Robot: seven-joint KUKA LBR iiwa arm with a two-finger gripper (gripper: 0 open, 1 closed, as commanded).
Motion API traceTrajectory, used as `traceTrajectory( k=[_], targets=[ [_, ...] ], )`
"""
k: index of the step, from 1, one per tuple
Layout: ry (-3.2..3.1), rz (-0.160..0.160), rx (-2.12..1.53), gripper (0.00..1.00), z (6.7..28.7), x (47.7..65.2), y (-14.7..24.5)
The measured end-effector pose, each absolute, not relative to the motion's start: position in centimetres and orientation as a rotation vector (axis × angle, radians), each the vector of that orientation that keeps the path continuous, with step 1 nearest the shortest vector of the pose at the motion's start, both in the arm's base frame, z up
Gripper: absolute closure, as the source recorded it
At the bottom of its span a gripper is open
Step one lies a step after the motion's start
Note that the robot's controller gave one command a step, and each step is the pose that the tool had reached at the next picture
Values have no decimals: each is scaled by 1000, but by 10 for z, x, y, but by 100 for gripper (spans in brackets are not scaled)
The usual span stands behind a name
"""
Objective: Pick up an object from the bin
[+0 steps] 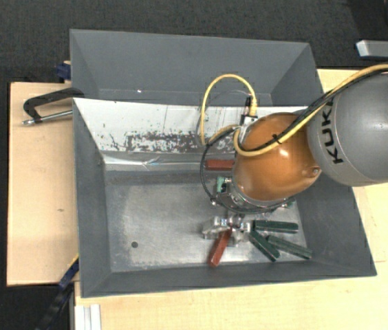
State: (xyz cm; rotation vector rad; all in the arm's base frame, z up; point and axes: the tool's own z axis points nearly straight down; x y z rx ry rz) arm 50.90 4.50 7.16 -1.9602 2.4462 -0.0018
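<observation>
The gripper (230, 227) is seen lowered to the floor of the bin (180, 64), right of the middle and close to the lower edge as viewed. Whether it is open or closed cannot be told, as the metal parts are largely masked by the orange cover (273, 163) on the wrist above. No thing can be confirmed as held. A red stick (217, 251) is noted lying on the floor directly at the gripper, slightly tilted from upright in the view. Its upper end is touching or passing under the gripper's metal parts, and its lower end is pointed toward the bin's lower edge. Which of the two relations applies cannot be determined. Just beside the gripper, on the side toward the bin's lower right corner, several green sticks (276, 246) are found fanned out in a small heap, overlapping one another. A short red piece (218, 163) is recorded above the gripper, at the foot of the far wall and against the cover's left rim. A small green bit (219, 184) is seen just below it, partly hidden by the cover. A yellow cable (225, 81) is looped over the far wall from the cover. The grey arm (369, 133) is entered over the right edge. A dark spot (134, 245) is noted alone on the floor toward the lower left corner, well apart from the rest.
</observation>
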Motion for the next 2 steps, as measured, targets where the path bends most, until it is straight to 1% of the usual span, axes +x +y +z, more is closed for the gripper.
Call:
traceTrajectory(
  k=[1, 2],
  targets=[
    [2446, -2, -1960, 100, 72, 509, 45],
    [2487, -3, -1908, 100, 228, 504, 44]
  ],
)
